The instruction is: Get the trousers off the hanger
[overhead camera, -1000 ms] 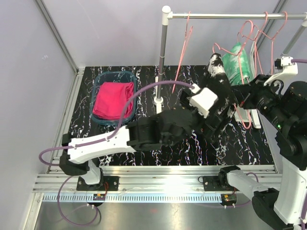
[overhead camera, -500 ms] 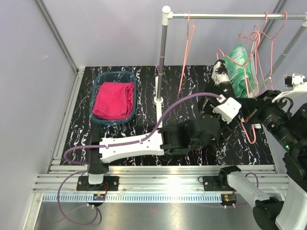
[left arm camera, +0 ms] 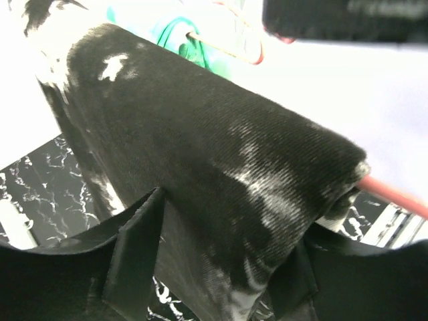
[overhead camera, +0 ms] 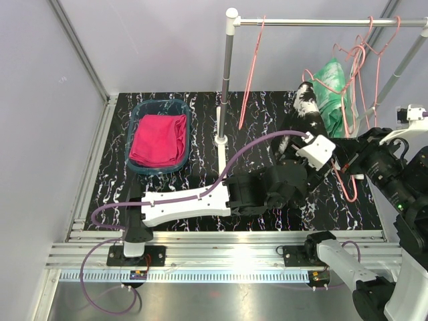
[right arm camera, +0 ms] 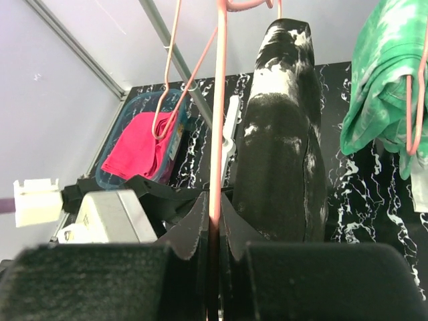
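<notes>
The black trousers with white speckles (overhead camera: 309,107) hang over a pink hanger (overhead camera: 352,187) below the rail. My left gripper (overhead camera: 297,138) is part open around their lower fold. In the left wrist view the cloth (left arm camera: 221,154) fills the gap between the fingers of that gripper (left arm camera: 227,224). My right gripper (overhead camera: 345,159) is shut on the hanger's wire (right arm camera: 216,100), which runs straight up from between the fingers of that gripper (right arm camera: 215,208), with the black trousers (right arm camera: 281,154) just to its right. The green-and-white trousers (overhead camera: 332,93) hang on another hanger. The magenta trousers (overhead camera: 158,139) lie folded in a basin.
The blue basin (overhead camera: 137,110) sits at the back left of the black marbled table. A white rail (overhead camera: 321,22) on a grey pole (overhead camera: 226,73) carries an empty pink hanger (overhead camera: 253,73) and more hangers at the right end.
Over the second, my left arm swung right and stretched out to the black trousers, while the hanger, trousers and right gripper shifted right. Little has moved in the last half second.
</notes>
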You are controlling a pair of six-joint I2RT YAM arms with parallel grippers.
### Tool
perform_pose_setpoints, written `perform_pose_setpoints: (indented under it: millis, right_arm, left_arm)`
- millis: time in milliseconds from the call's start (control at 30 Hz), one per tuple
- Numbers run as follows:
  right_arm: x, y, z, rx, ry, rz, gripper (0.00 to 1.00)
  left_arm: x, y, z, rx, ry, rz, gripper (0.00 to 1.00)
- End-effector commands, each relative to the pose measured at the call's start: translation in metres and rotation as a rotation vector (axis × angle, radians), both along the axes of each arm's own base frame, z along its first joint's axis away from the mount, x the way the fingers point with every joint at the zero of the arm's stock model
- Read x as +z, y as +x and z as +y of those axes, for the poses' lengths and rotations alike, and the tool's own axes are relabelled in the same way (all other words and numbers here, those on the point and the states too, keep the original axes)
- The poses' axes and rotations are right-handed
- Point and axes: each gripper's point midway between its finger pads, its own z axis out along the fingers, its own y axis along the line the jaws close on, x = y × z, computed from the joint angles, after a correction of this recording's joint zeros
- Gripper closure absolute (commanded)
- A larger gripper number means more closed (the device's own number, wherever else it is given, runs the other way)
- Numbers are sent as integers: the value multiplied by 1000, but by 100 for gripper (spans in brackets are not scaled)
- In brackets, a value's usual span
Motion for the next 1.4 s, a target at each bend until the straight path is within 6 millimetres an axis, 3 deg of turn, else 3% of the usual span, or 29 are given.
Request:
perform_pose_setpoints:
  millis: [0, 167, 400, 800, 1067, 1167, 1200, 1267, 1300, 1367]
  right_arm:
    - [50, 8, -2, -14, 14, -205, 100]
    - [44, 16, -4, -31, 3, -184, 100]
    - [40, 23, 0, -17, 3, -164, 100]
    - [53, 10, 16, 75, 55, -195, 100]
    - [59, -2, 18, 101, 73, -213, 100]
    - [60, -5, 19, 106, 78, -219, 100]
    - [61, -6, 18, 103, 77, -221, 100]
    - [57, -4, 17, 95, 68, -212, 100]
    - [54, -2, 16, 87, 67, -203, 100]
    - [47, 1, 14, 76, 57, -192, 100]
  left_arm:
    - [48, 5, 23, 29, -113, -41, 39]
    - [48, 6, 32, 46, -106, -36, 38]
    - [47, 4, 37, 40, -94, -33, 27]
    - [36, 20, 25, 83, -113, -31, 27]
    - [37, 31, 22, 120, -127, -39, 37]
    - [40, 34, 21, 121, -135, -44, 53]
    - [42, 34, 22, 121, -140, -46, 66]
    - [49, 34, 23, 120, -153, -54, 76]
    - [52, 34, 23, 117, -157, -55, 88]
    - [61, 32, 28, 119, -177, -56, 100]
